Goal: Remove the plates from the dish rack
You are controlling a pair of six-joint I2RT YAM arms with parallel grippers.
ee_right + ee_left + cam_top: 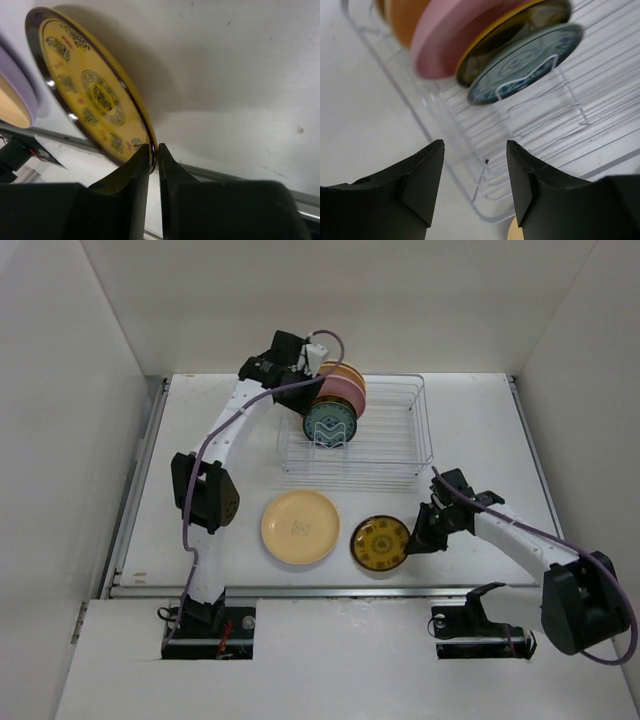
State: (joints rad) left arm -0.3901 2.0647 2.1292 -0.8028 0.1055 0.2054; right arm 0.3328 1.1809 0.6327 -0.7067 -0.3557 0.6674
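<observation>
White tabletop [480, 430] carries the silver wire dish rack [400, 455], with a round pink plate [350, 392] and a blue patterned plate [330, 423] upright at its left end near my left gripper [475, 150], jaws apart. My right gripper [153, 150] pinches the dark brown-and-yellow patterned plate [380, 541] by its rim, beside a round cream plate [300, 527].

Just a plain white table [480, 420] boxed in by white walls [60, 390] on three sides. There's a silver metal rail [300, 591] running along the table's near edge.
</observation>
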